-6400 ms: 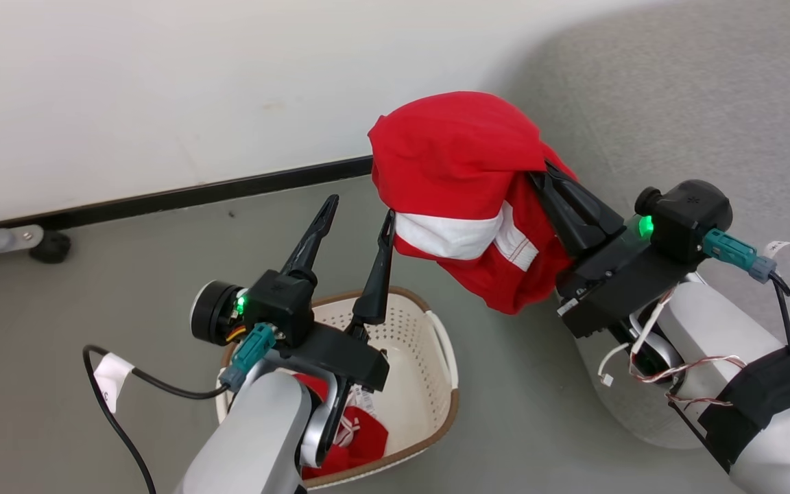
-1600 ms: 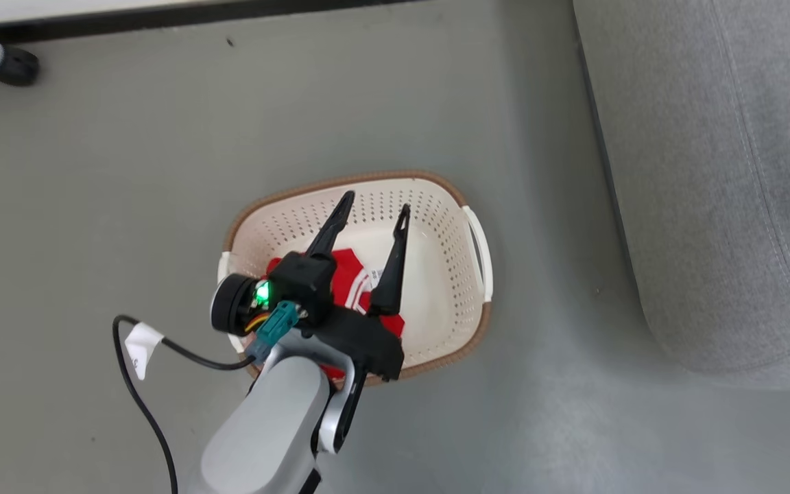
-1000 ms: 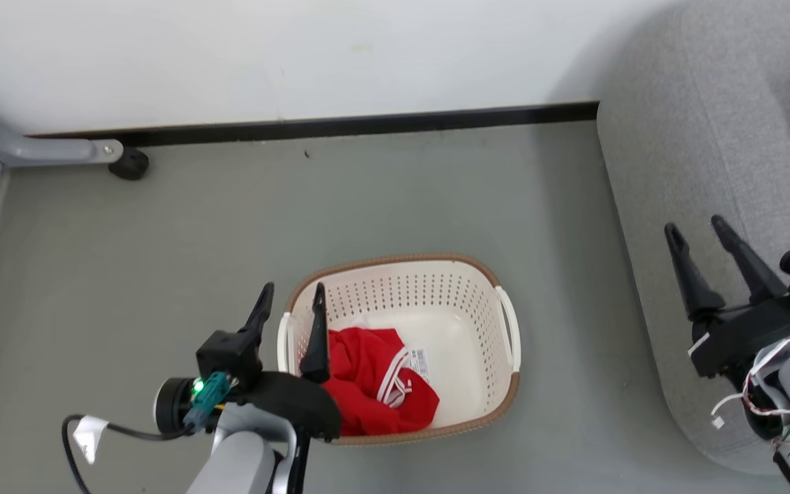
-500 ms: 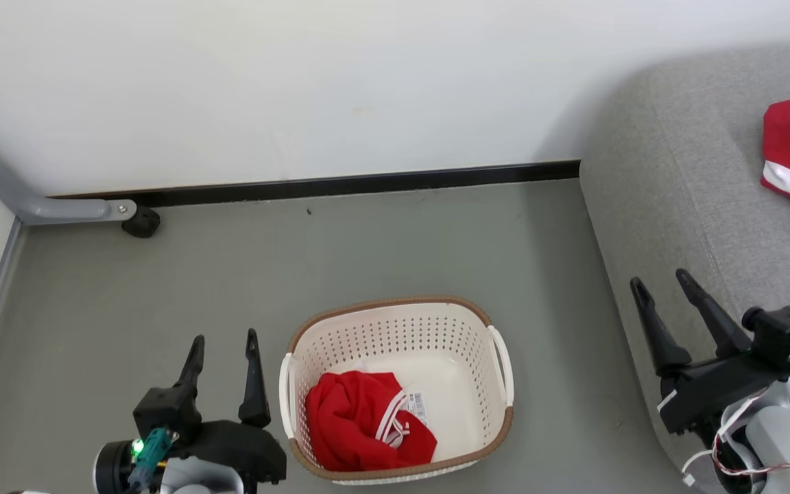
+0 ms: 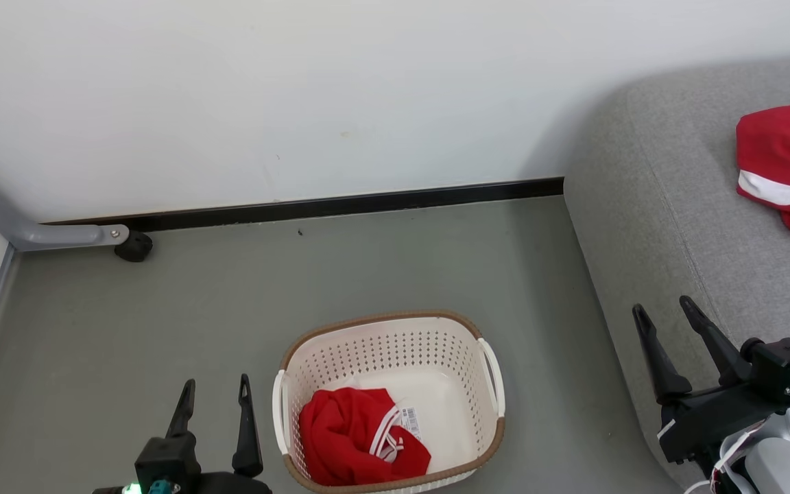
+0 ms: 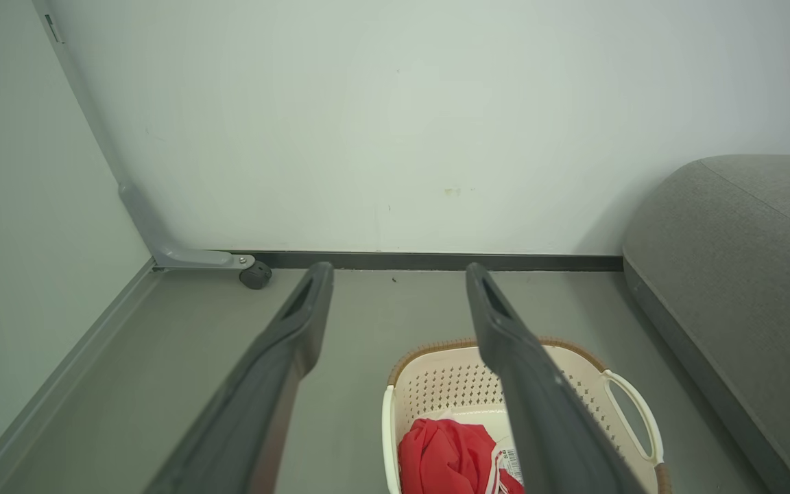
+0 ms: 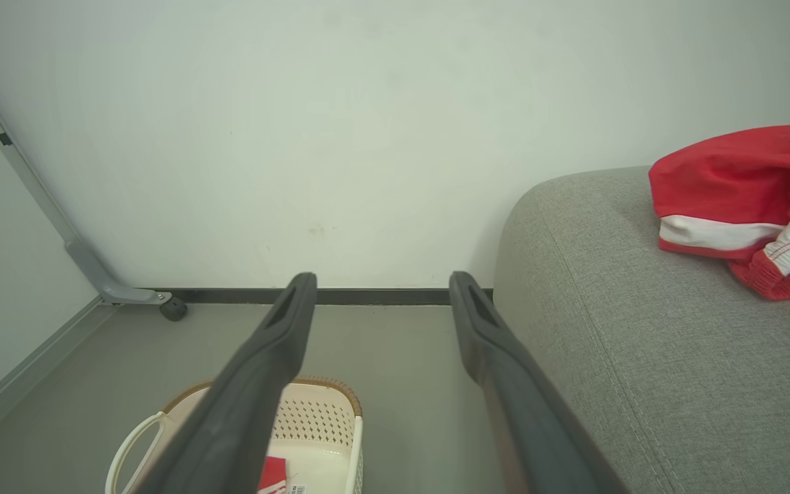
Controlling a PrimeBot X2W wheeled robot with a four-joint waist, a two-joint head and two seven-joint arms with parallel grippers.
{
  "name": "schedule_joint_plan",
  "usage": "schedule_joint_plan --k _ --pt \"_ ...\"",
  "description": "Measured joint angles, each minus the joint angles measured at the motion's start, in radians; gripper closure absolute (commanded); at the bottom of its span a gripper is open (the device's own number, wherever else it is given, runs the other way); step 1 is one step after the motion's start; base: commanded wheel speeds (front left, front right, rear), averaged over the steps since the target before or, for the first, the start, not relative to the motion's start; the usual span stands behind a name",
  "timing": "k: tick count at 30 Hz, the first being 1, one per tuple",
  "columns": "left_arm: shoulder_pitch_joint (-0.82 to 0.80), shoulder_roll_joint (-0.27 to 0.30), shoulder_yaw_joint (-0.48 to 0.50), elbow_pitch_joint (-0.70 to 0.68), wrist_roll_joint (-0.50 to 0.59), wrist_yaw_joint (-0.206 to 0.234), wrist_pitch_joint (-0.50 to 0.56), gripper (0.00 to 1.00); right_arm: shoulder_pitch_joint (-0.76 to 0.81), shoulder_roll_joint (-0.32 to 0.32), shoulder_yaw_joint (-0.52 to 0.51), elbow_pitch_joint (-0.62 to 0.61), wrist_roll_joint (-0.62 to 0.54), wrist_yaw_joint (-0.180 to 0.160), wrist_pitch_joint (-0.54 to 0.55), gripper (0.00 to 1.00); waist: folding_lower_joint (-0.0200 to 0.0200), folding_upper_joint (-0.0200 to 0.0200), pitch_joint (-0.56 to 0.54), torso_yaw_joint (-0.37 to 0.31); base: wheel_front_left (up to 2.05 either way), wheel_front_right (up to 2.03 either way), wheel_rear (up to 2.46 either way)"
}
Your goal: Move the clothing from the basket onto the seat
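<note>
One garment (image 7: 731, 199) on seat (image 7: 642, 357), right-wrist view

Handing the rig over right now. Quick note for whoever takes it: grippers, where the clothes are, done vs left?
Grippers: left gripper open, empty, beside the cream-white perforated plastic basket. Right gripper open, empty, near the front edge of the light grey fabric sofa seat.
Things: basket stands on the grey floor with one crumpled red garment with white trim inside. A second red garment with a white stripe lies on the seat.
Done: one garment on the seat.
Left: pick the garment in the basket and put it on the seat.
</note>
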Motion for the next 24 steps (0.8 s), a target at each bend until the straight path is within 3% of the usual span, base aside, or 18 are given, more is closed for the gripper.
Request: schedule_joint_plan --k 11,24 --pt "0.056 -0.008 0.01 -0.051 0.054 0.0 0.0 0.0 0.033 0.007 -0.037 -0.051 -0.03 -0.021 0.0 0.0 0.0 0.0001 -0.004 -0.002 0.0 0.0 0.0" --pt "0.056 -0.018 -0.016 -0.087 0.086 0.0 0.0 0.0 0.036 0.007 -0.075 -0.098 -0.053 -0.017 0.0 0.0 0.0001 0.0001 0.045 -0.002 0.0 0.0 0.0"
